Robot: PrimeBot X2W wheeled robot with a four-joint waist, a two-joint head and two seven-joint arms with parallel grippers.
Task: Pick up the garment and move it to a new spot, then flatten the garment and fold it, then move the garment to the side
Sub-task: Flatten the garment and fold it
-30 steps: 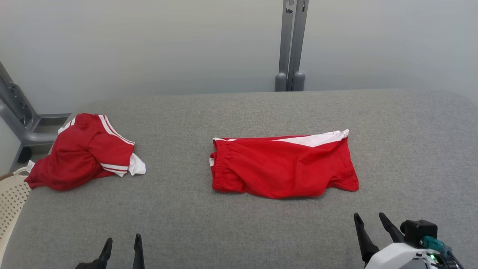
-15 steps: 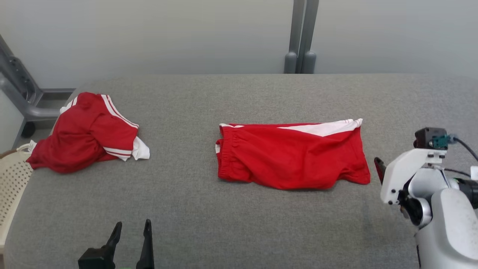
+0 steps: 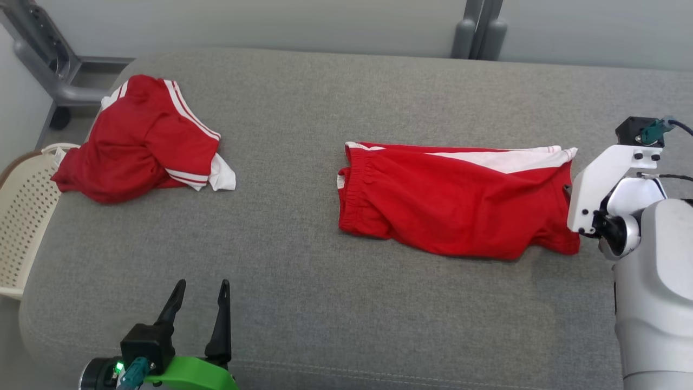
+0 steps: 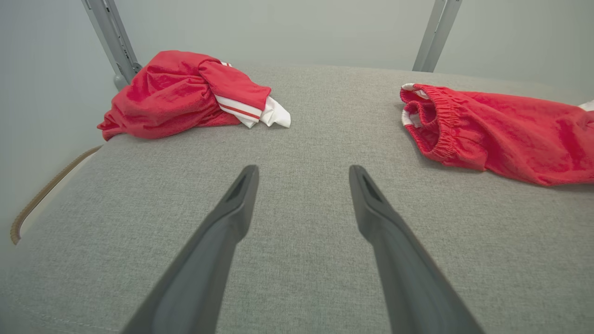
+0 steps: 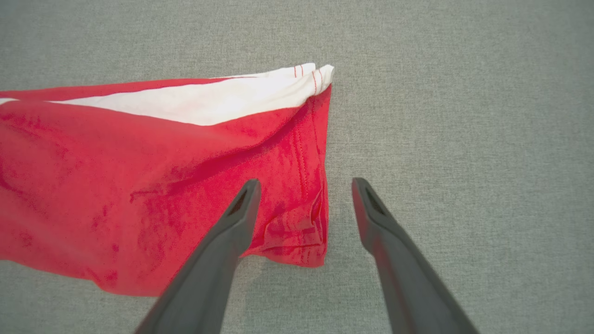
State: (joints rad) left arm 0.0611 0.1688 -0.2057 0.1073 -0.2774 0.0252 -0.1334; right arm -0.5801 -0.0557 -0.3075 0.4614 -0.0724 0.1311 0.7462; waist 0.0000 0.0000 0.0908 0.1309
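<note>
The garment (image 3: 455,206), red shorts with a white side panel, lies fairly flat on the grey padded surface (image 3: 325,314), waistband to the left. My right gripper (image 5: 305,182) hovers open above its right hem: one finger is over the red cloth (image 5: 139,185), the other over bare surface. In the head view my right arm's white wrist (image 3: 595,184) sits at the garment's right edge and hides the fingers. My left gripper (image 3: 203,283) stands open and empty near the front left edge, well apart from the shorts (image 4: 501,134). The same open fingers (image 4: 250,195) show over bare padding.
A second red garment (image 3: 141,146) with white stripes lies crumpled at the far left (image 4: 181,93). A cream perforated basket (image 3: 21,216) stands beside the left edge. Grey metal posts (image 3: 479,27) rise behind the surface, and a grey frame (image 3: 43,59) stands at the back left.
The head camera has tilted down, shifting the whole picture. My right arm has moved in from the lower right and reached over the garment's right hem. Both grippers stay open.
</note>
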